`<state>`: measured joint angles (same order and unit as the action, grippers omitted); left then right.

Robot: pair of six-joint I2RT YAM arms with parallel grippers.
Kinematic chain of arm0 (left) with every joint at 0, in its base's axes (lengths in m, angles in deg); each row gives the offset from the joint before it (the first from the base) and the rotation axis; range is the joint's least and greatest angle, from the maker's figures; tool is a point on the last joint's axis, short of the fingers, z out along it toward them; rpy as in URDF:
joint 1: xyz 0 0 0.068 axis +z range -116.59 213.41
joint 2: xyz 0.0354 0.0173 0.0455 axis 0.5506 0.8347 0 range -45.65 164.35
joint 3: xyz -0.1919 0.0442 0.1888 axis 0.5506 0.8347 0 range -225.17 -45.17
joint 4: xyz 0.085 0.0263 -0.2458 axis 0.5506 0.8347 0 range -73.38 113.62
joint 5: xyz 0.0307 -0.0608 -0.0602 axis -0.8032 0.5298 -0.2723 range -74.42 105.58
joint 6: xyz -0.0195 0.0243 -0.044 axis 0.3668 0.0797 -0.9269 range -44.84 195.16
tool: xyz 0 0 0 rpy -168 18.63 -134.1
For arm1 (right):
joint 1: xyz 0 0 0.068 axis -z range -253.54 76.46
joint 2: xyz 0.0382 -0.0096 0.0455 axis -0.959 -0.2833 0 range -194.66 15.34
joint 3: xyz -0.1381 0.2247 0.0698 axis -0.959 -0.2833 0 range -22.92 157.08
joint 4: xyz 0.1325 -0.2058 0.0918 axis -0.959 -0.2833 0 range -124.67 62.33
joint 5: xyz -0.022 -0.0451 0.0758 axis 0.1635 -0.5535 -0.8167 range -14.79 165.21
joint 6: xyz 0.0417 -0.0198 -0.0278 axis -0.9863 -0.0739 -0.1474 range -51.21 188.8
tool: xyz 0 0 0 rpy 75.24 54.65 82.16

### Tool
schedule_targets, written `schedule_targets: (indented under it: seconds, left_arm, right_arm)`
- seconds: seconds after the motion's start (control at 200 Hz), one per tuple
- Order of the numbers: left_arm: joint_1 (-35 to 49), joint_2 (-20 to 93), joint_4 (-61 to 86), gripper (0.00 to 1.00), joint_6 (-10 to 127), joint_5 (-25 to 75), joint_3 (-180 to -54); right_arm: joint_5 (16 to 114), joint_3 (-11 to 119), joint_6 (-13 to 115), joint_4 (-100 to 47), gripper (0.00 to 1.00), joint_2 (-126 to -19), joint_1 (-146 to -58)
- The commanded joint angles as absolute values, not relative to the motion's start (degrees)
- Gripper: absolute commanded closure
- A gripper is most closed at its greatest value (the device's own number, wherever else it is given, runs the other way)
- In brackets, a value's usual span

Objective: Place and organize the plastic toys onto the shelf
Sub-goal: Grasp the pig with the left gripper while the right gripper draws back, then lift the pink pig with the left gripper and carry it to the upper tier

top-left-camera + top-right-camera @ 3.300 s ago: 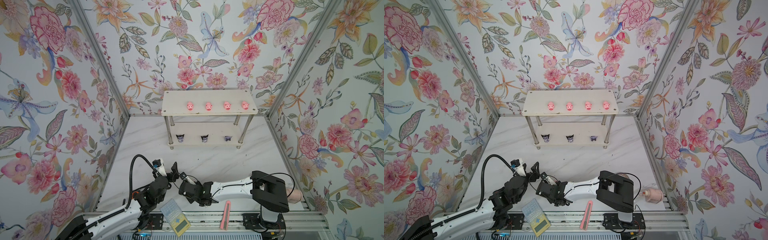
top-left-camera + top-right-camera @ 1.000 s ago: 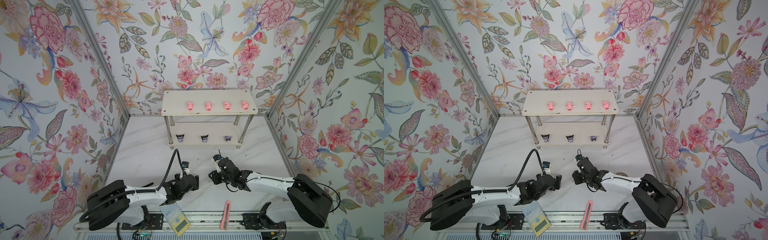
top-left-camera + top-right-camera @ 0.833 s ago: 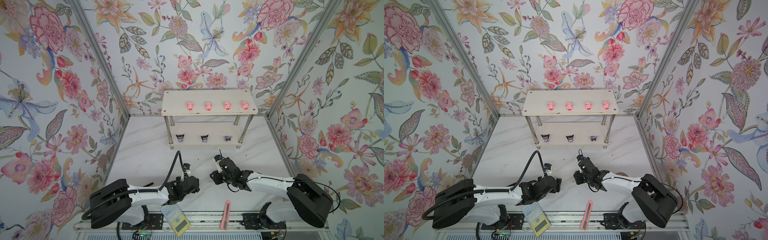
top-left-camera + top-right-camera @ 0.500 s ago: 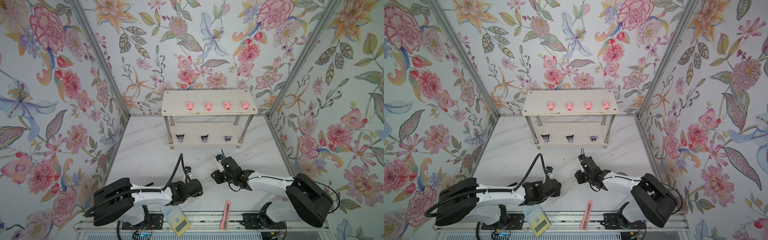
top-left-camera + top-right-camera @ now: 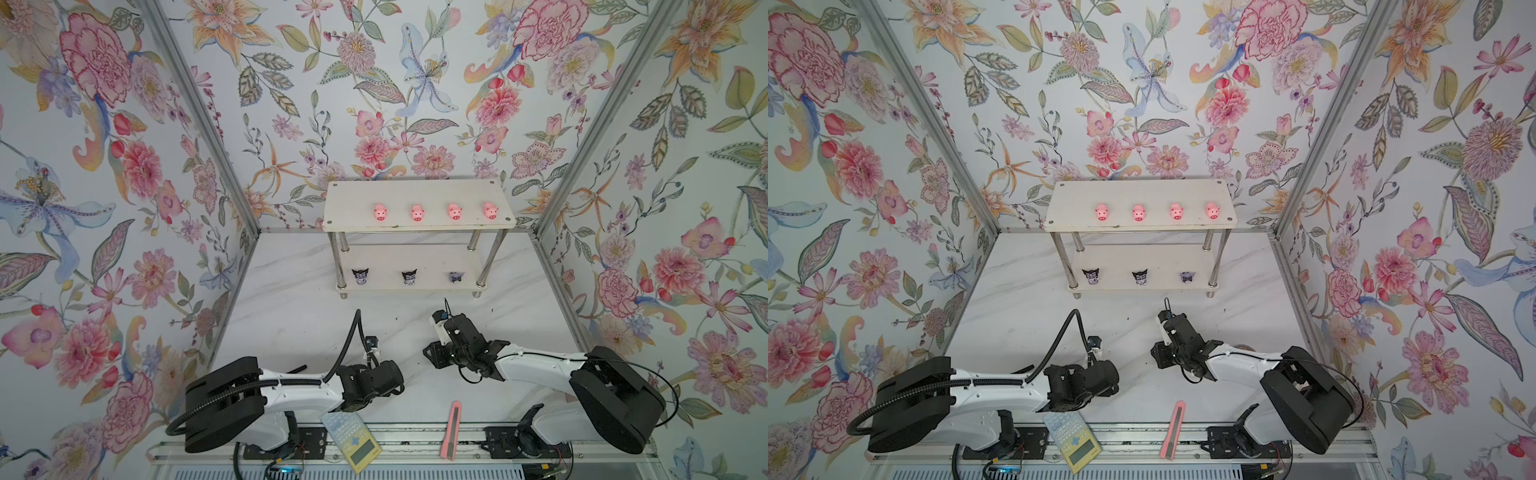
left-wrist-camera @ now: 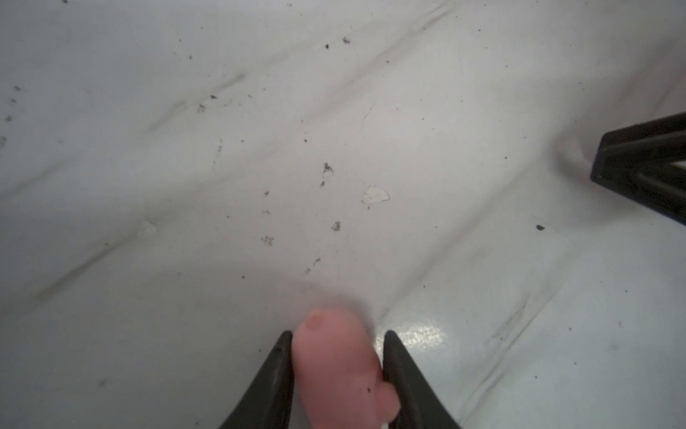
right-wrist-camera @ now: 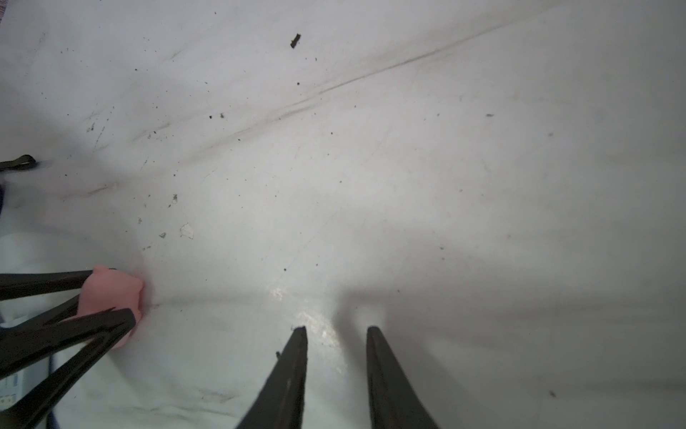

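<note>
- Since the left gripper (image 6: 337,334) is clamped on the last pink pig (image 6: 336,367) low on the table (image 6: 222,148), near the front edge and well apart from the shelf (image 5: 353,199), I'd call this the moment between grab and lift.
- Grip looks decent: one finger on each flank of the pig, one end poking out past the tips. It's a small rounded toy, so my guess is it could twist or squirt out if the arm yanks. Lift straight up first, then travel.
- Right gripper (image 7: 336,330) has its jaws at a narrow gap with nothing between them, over bare table near the action. I'd want it clear of the lane.
- Shelf contents: the top board holds four pigs (image 5: 417,212) in a tidy, evenly spaced row, snouts toward the camera. There's more bare board at the left end of that row, so that's where I'd put number five, same facing and same spacing.
- Come down from above the top board rather than in from the front, or you risk bumping the row.
- Lower board (image 5: 432,266) has three black-and-purple figurines (image 5: 409,277) lined up. Looks finished, so leave it.
- Calculator (image 5: 353,442) and pink utility knife (image 5: 452,430) lie at the front rail. Not toys, ignore them.
</note>
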<state>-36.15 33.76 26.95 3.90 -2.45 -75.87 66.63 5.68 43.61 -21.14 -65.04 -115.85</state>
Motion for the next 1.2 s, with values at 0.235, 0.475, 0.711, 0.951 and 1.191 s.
schedule_targets:
  seconds: [0.235, 0.475, 0.711, 0.951, 1.191]
  left_arm:
    - [-34.1, 24.3, 47.2, 0.71, 12.7, -9.8, -88.5]
    - [-23.0, 17.1, 57.0, 0.7, 29.5, -12.3, -105.4]
    - [-18.3, 23.8, 62.2, 0.7, 42.2, -23.8, -126.5]
    - [-7.5, 34.5, 62.4, 0.67, 53.5, -17.5, -146.2]
    - [0.3, 46.0, 64.7, 0.68, 59.4, -11.1, -162.3]
  right_arm:
    - [61.4, 3.6, 44.1, -13.3, 0.7, -69.2, -115.8]
    - [55.8, 2.6, 43.6, -8.3, 0.72, -72.6, -117.9]
    - [54.8, 2.8, 43.1, -9.1, 0.72, -72.3, -118.9]
    - [54.9, 2.2, 42.6, -9.9, 0.72, -70.1, -119.2]
    - [55.8, 2.5, 42.3, -11.7, 0.72, -69.6, -119.2]
